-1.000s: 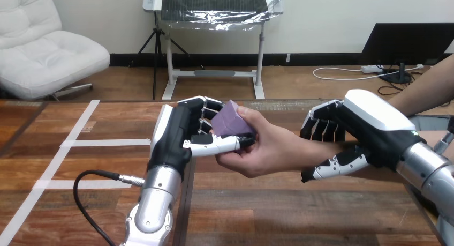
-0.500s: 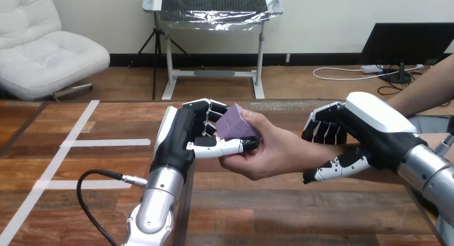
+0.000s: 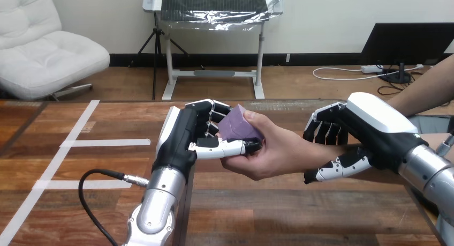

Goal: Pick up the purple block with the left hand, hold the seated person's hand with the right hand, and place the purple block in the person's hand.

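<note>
Left hand (image 3: 184, 136) is up over mid counter (image 3: 300, 214), nearer the far edge, arm coming in from the near edge. It's closed on the purple block (image 3: 237, 126): fingers (image 3: 210, 114) curled vs. the block's left/far side, thumb (image 3: 222, 148) stretched along under its near side.

Block sits tilted, off the counter, btwn the left hand and the person's hand (image 3: 278, 152). The person's hand reaches in from the counter's right side, palm toward the block, its thumb resting on the block's top right and its fingers curled below, touching the robot thumb's tip. So both the left hand and the person's hand are on the block.

Right hand (image 3: 369, 125) is right of that, near the right edge, wrapped round the person's wrist (image 3: 324, 151): fingers hooked down over the far side, thumb (image 3: 337, 169) under the near side.

White tape lines (image 3: 107, 142) run across the counter's left part. A black cable (image 3: 99, 176) loops beside the left forearm, toward the near edge.
</note>
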